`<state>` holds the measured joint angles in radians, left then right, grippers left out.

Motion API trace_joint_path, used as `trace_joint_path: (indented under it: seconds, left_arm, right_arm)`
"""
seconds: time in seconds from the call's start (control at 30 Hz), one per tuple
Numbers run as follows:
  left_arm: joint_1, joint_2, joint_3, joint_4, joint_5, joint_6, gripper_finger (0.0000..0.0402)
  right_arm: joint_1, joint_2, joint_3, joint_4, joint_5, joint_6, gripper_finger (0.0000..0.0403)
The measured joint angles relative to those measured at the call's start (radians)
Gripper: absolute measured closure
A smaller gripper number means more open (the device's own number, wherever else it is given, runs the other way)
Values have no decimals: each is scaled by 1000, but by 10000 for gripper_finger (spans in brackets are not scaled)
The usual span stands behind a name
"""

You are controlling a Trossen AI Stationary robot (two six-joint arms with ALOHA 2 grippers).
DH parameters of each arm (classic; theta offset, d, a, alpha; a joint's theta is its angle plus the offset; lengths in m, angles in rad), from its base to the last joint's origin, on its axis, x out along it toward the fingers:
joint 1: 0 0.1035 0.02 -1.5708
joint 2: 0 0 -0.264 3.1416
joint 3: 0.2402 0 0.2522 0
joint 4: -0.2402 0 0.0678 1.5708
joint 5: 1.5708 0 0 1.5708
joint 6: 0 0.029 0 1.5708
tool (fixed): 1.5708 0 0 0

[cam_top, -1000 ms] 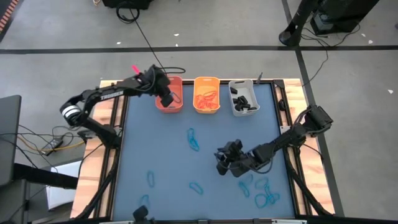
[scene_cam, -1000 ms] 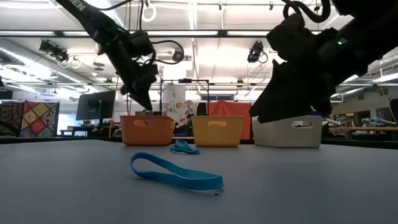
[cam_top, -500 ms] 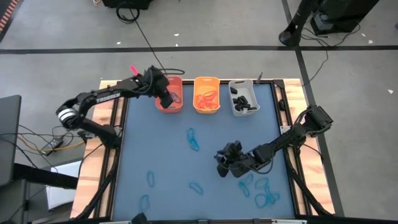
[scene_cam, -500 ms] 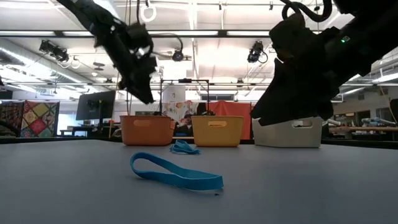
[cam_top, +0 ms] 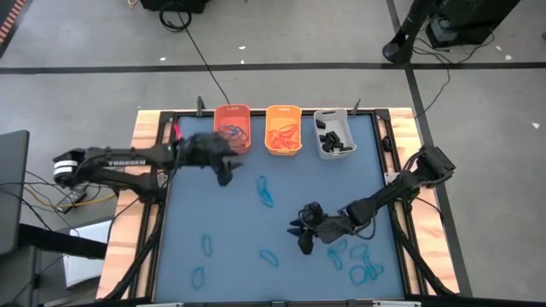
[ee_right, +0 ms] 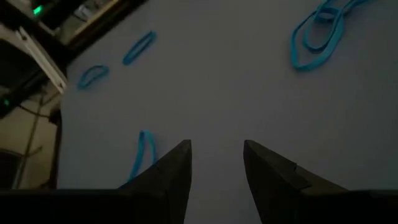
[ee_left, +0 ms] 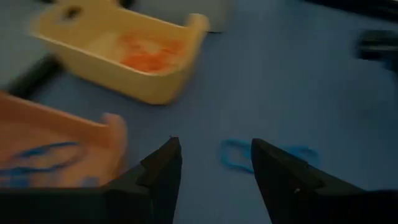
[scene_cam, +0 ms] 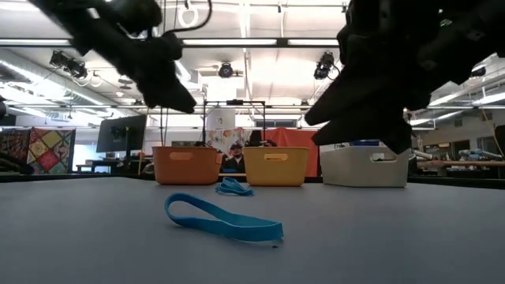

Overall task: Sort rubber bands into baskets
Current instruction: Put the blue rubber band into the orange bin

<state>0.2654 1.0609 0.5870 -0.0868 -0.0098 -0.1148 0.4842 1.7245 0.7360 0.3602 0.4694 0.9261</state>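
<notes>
1. Clearly, the left gripper (cam_top: 223, 173) is seen with fingers spread and empty, just in front of the orange basket (cam_top: 232, 128) — blue bands already lie inside it.
2. A blue rubber band (cam_top: 265, 192) lies nearby on the table (cam_top: 188, 213); it is best approached from directly above.
3. The right gripper (cam_top: 305, 240) hovers part-open, empty, near the blue cluster (cam_top: 358, 260) — each arm's reach should be kept separate.

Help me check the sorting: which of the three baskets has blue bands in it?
The orange basket, leftmost in the row in the high view. Blue bands lie inside it; the yellow-orange basket holds orange bands, the grey-white basket small black pieces.
</notes>
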Motion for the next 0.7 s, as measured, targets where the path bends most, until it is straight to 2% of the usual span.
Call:
trace_joint_path:
  seconds: [0.2,0.33,0.47,0.7]
  left_arm:
    - [-212,-31,-193,260,-73,-80,205]
    - [-343,-5,-329,532,-129,-162,205]
    - [-445,33,-429,774,-188,-224,205]
    - [-553,95,-461,861,-283,-229,205]
  right_arm:
    - [0,127,108,6,-24,-90,245]
    - [0,226,209,4,-35,-148,245]
    - [0,314,291,5,-101,-195,245]
    - [5,437,392,18,-116,-228,245]
